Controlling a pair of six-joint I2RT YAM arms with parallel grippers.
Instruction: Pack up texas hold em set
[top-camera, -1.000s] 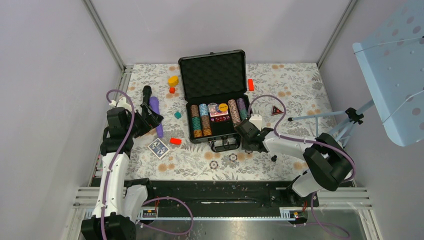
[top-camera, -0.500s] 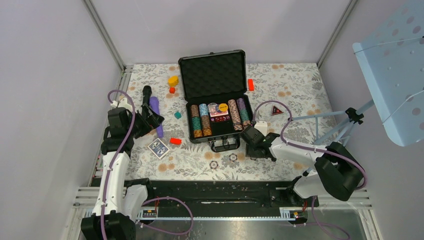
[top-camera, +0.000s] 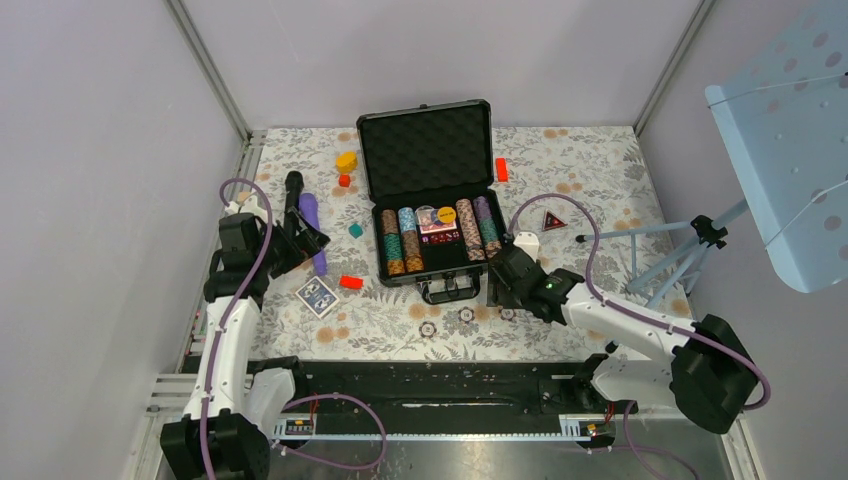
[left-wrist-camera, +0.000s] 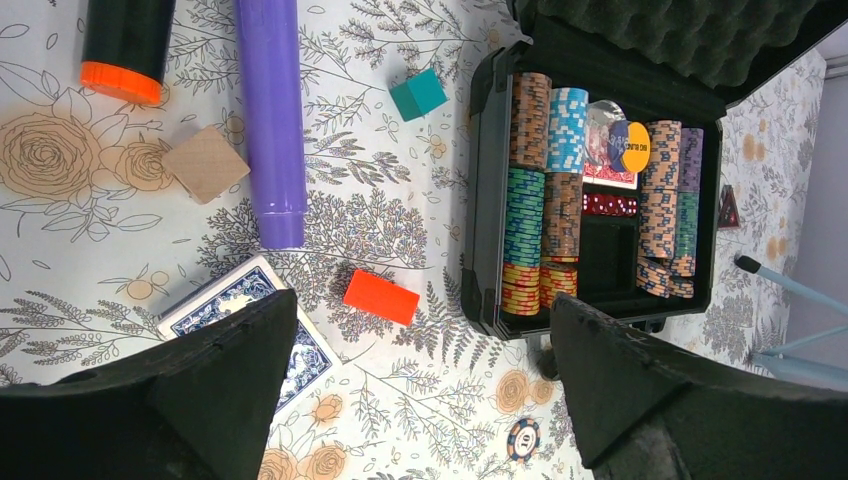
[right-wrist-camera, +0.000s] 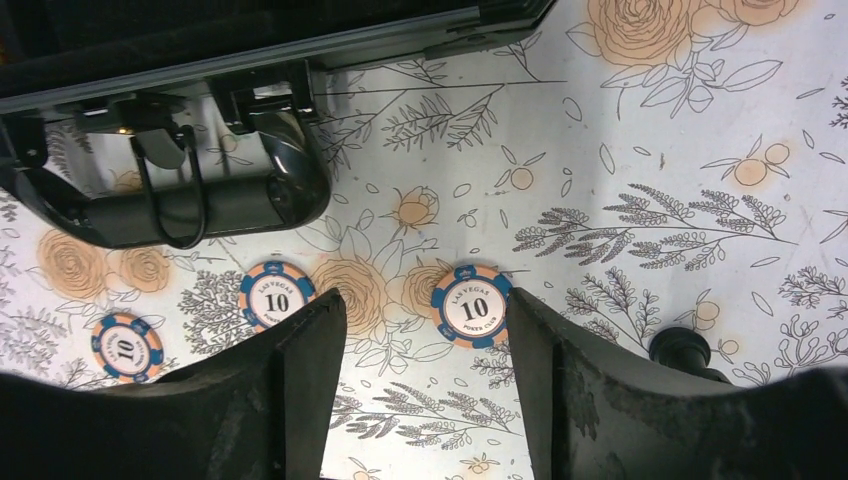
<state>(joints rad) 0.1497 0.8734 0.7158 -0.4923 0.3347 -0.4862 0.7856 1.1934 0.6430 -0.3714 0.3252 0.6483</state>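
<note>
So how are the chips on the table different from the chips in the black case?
The three loose blue-and-orange poker chips lie flat and apart on the flowery tablecloth; the striped chips in the black hard case stand on edge, packed in rows. The loose ones all show a 10; the cased ones come in several colours. Both are round with striped rims.

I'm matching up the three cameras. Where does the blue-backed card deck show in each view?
Top external: the card deck lies left of centre, below and left of the open black case.
Left wrist: the deck is at lower left, and the case is at right.
Right wrist: the deck is not in it.
Shared landmark: the black case, whose front edge runs along the top of the right wrist view.
</note>
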